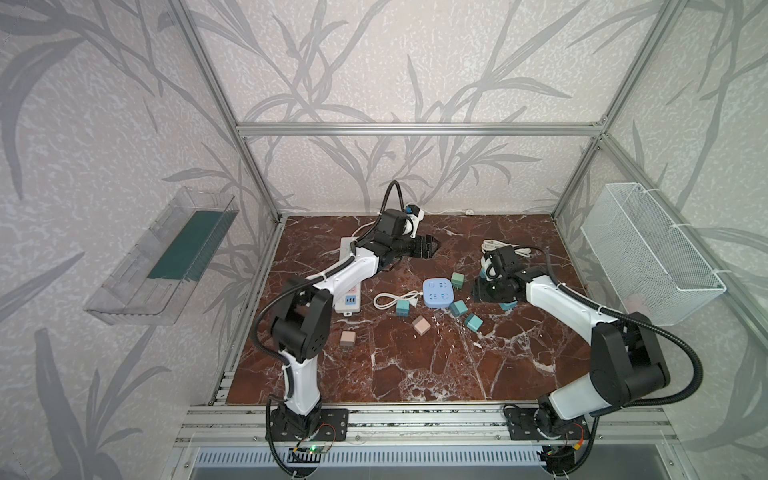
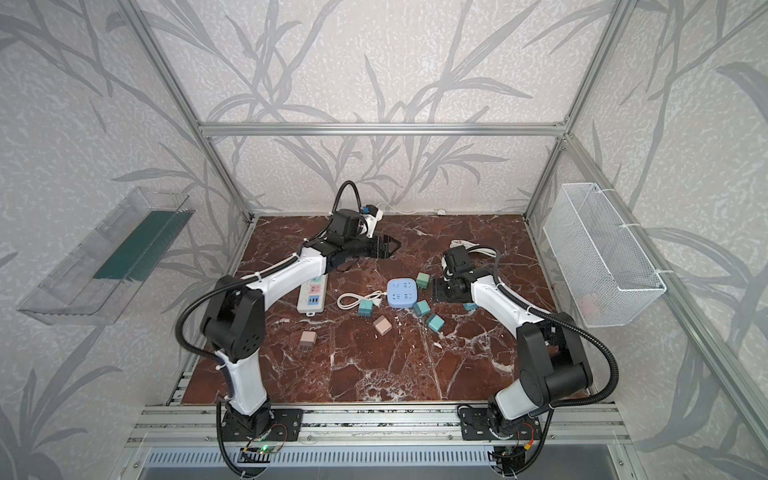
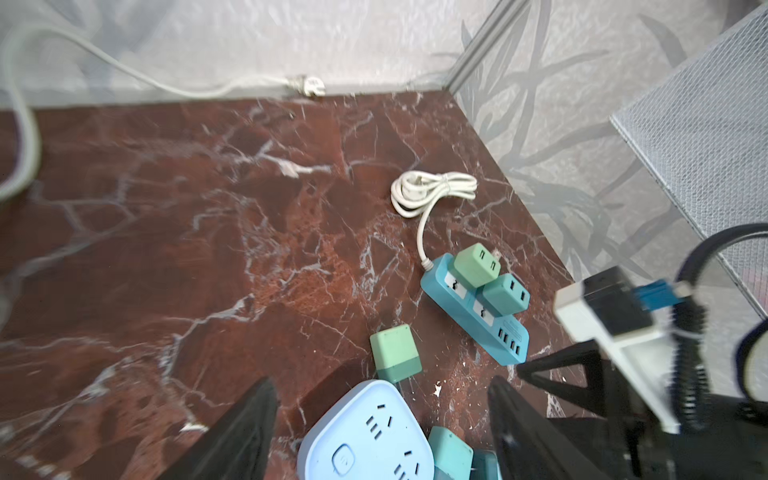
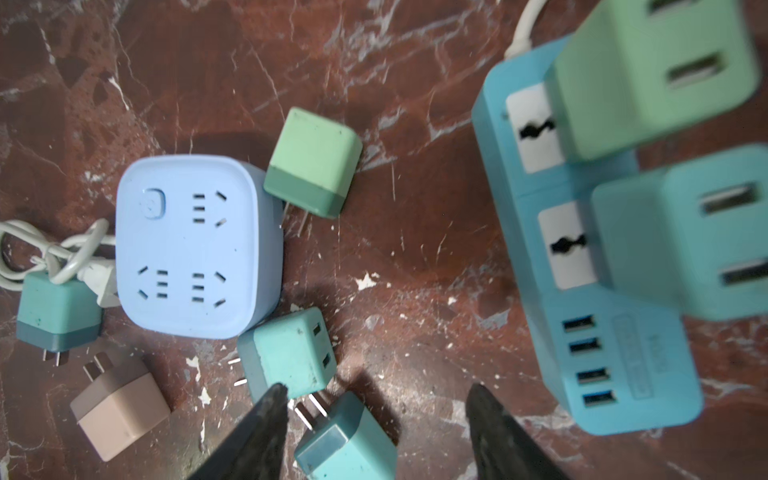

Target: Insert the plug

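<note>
Teal plug (image 4: 291, 357) lies sideways beside the blue socket cube (image 4: 187, 245), perhaps touching.

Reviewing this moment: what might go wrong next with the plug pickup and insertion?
1. The right gripper straddles one teal plug with a finger over its neighbour; closing may shove or catch both.
2. The green plug on the teal strip looks seated, but a bump could dislodge it.

The left arm (image 1: 345, 270) and right arm (image 1: 557, 299) have glossy white shells between bulky matte-black joint housings. A black ribbed conduit (image 1: 256, 328) runs along each, cinched with white zip ties. The left gripper (image 1: 432, 246) and right gripper (image 4: 378, 388) have black jaws tapering to points.
</note>
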